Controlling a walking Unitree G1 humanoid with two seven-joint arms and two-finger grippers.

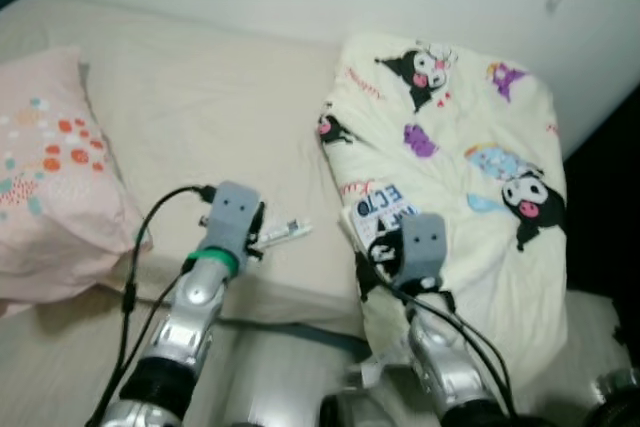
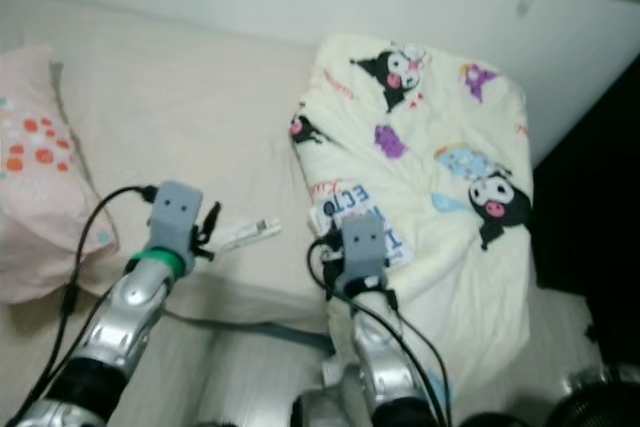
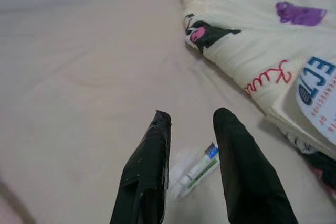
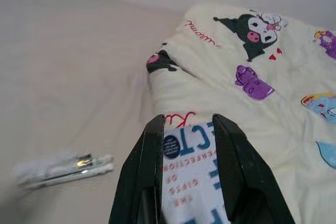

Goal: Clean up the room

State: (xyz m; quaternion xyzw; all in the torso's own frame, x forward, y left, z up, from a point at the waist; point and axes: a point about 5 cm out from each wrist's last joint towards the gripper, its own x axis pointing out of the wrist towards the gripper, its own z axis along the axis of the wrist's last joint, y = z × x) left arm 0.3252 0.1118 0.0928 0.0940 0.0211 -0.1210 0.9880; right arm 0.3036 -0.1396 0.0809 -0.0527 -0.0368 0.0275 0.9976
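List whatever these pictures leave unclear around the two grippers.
- Tube label: too small and blurred in the left wrist view.
- Booklet: lower part cut off by the right wrist view's edge; its sides hidden by the fingers.
- Right gripper: fingers hidden under its wrist in the eye views, so grip unclear.

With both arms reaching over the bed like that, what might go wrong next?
The left end effector hovers open above the small tube, which lies flat on the soft sheet; closing could pinch fabric or nudge the tube away. The right end effector straddles the booklet lying on the cartoon-print blanket; its fingers might snag the blanket or crease the thin booklet.
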